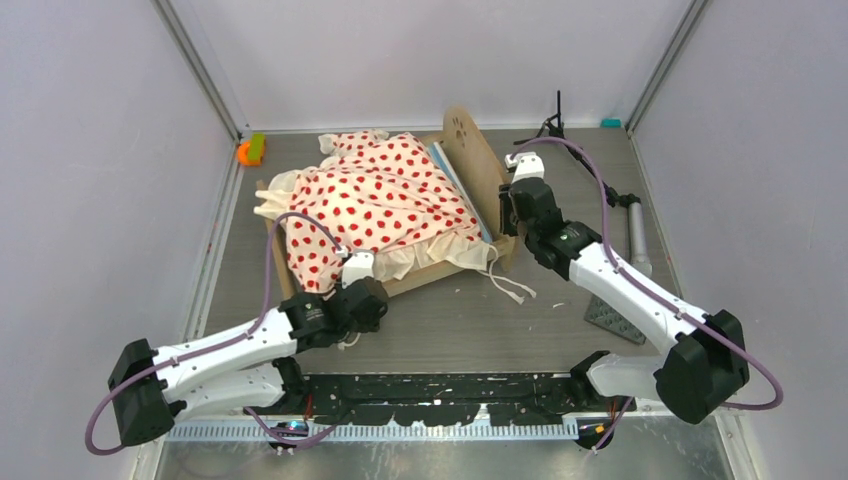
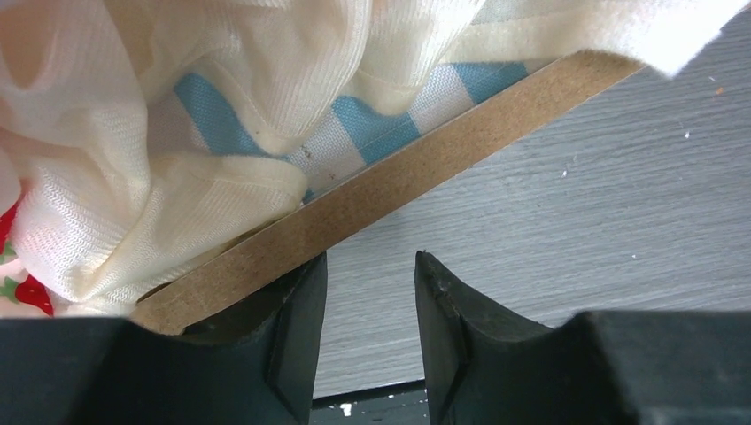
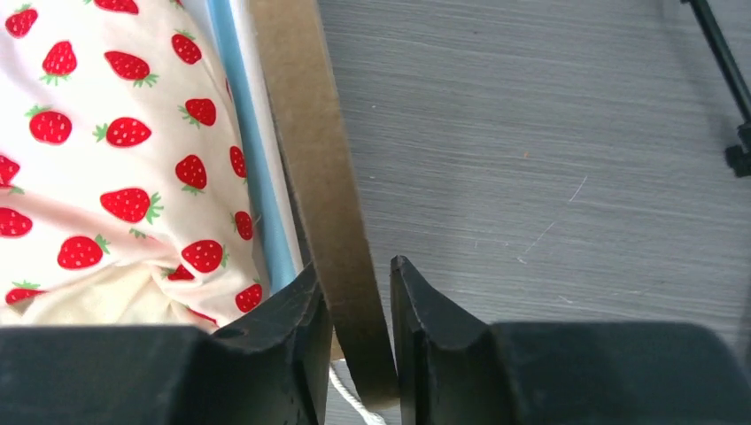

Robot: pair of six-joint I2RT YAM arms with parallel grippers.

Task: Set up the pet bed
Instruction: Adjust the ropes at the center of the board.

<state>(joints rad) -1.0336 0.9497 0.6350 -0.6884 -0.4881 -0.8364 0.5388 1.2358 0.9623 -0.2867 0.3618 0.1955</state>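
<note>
Lower left in the top view, the left gripper (image 2: 370, 266) sits with jaws apart at the side rail (image 2: 425, 168), grasping nothing. Mid-right, the right gripper (image 3: 354, 274) clamps the end board (image 3: 310, 133), probably to steady the pet bed (image 1: 380, 200), which lies upper centre.

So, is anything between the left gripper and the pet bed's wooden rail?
Nothing visible. The open left gripper sits right at the pet bed's side rail; the cream ruffle lies beyond the rail, not between.

The bed frame (image 3: 328, 177) is matt wood, the bedding (image 2: 115, 204) woven cloth.
</note>
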